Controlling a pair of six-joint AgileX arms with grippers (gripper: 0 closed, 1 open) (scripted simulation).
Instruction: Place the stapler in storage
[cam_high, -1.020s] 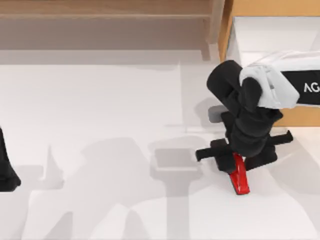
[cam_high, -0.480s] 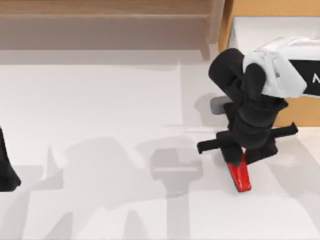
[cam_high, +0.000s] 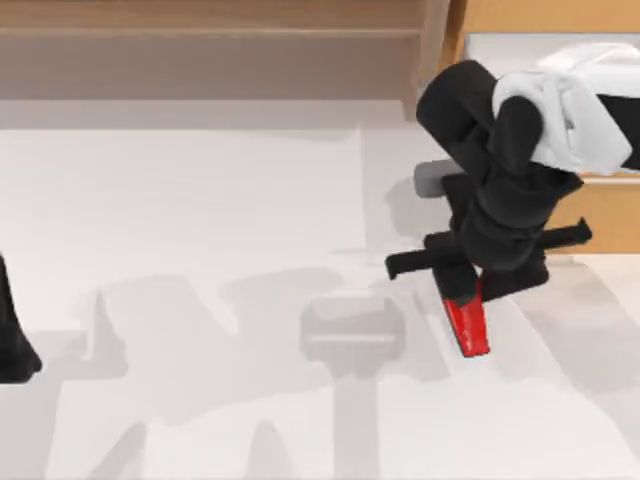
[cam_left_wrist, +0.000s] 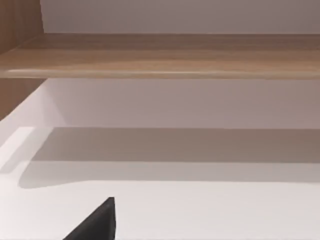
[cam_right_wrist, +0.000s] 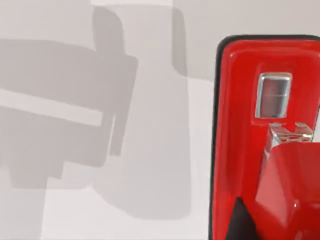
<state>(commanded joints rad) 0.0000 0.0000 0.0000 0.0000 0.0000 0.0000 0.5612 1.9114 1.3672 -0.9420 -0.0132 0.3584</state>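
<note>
No legible writing. Right gripper (cam_high: 470, 292) pinched the stapler (cam_high: 467, 323) near the bench's right edge, beside storage (cam_high: 610, 212); long axis ran near-to-far. Left gripper (cam_high: 12, 345) parked at left edge, finger state unclear.

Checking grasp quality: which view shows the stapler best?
The right wrist view: the stapler appears close, with its metal plate visible. In the top view the right end effector covers part of the stapler.
</note>
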